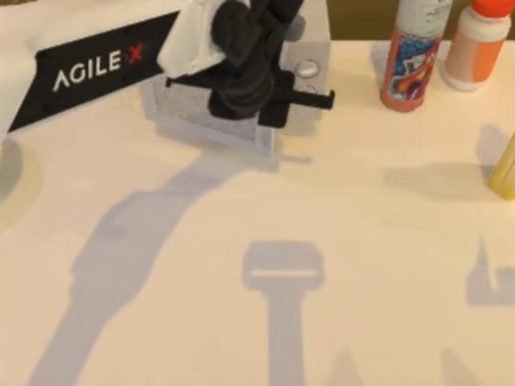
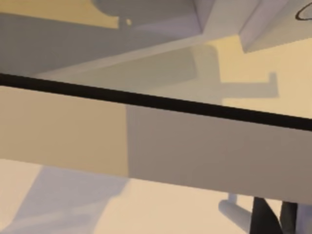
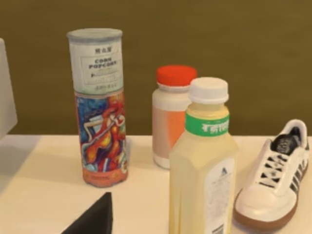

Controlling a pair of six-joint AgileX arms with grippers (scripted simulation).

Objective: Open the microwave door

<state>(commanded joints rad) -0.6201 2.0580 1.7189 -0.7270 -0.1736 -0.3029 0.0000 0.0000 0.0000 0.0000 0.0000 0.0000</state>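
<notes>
My left gripper (image 1: pixel 261 100) hangs over the front of the microwave (image 1: pixel 310 36) at the table's (image 1: pixel 241 241) back edge, left of centre; I cannot tell whether its fingers are spread or closed. The microwave door (image 1: pixel 213 129), with its speckled mesh window, shows just below the gripper, and one silver knob (image 1: pixel 306 69) lies beside it. My right arm is out of the top view. Farther right stand a popcorn can (image 3: pixel 100 112), an orange-capped bottle (image 3: pixel 170 114), a yellow bottle (image 3: pixel 204 165) and a white shoe (image 3: pixel 273 180).
</notes>
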